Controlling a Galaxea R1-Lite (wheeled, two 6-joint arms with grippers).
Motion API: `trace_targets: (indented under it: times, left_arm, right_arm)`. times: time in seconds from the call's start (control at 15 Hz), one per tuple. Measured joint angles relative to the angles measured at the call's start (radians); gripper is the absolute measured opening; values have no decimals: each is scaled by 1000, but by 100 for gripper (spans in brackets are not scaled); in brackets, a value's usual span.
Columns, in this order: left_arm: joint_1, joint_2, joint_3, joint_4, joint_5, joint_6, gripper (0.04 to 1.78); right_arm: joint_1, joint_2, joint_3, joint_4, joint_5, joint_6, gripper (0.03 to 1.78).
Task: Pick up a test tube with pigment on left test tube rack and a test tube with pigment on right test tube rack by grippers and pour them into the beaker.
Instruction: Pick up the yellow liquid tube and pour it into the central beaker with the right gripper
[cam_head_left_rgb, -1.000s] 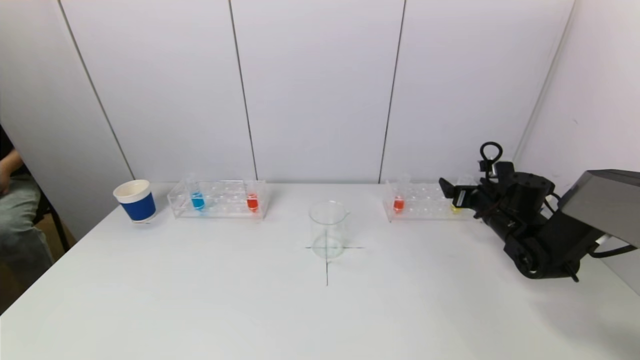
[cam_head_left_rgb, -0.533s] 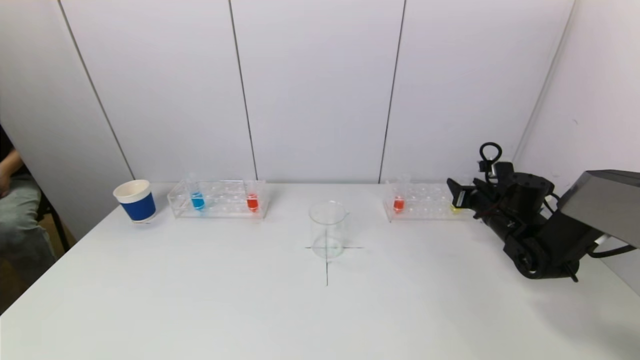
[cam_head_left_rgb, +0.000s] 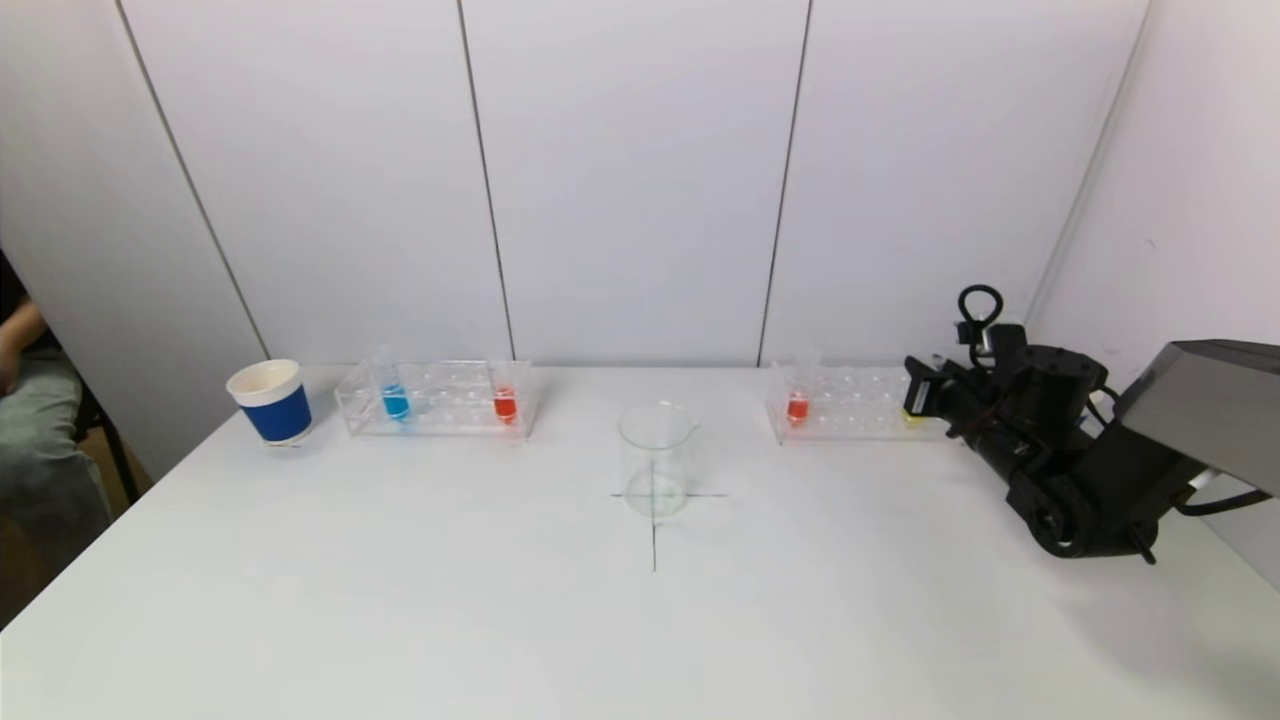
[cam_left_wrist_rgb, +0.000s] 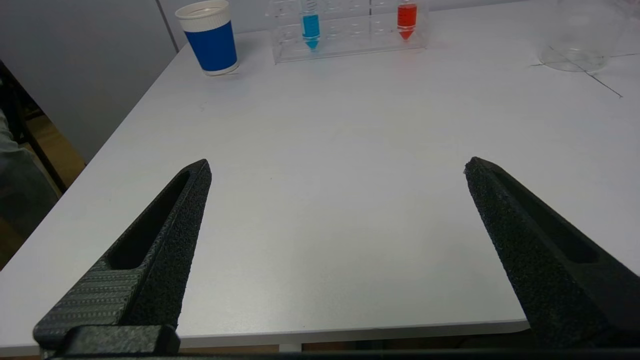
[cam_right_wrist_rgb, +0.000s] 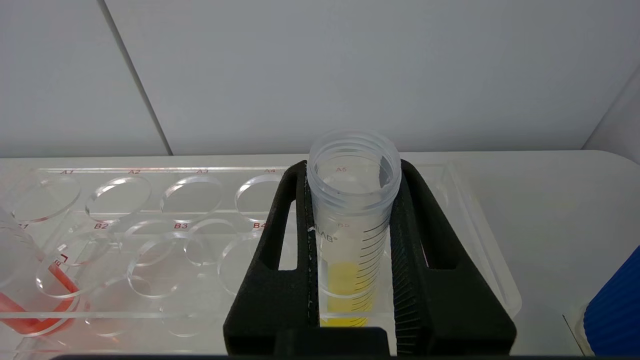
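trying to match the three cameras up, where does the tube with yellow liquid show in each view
Head view: yellow tube at the right rack's far right end, mostly hidden by the right end effector.
Left wrist view: not in it.
Right wrist view: yellow tube centre frame, clamped between the fingers.
Shared landmark: the red tube in that rack, at the right wrist picture's edge.
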Motion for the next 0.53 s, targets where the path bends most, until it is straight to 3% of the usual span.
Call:
trace_targets:
  times: [0.53]
  left_arm:
    - [0,0,0,0,0,0,177]
  right_arm:
    - [-3,-1,-2,1,0,0,47]
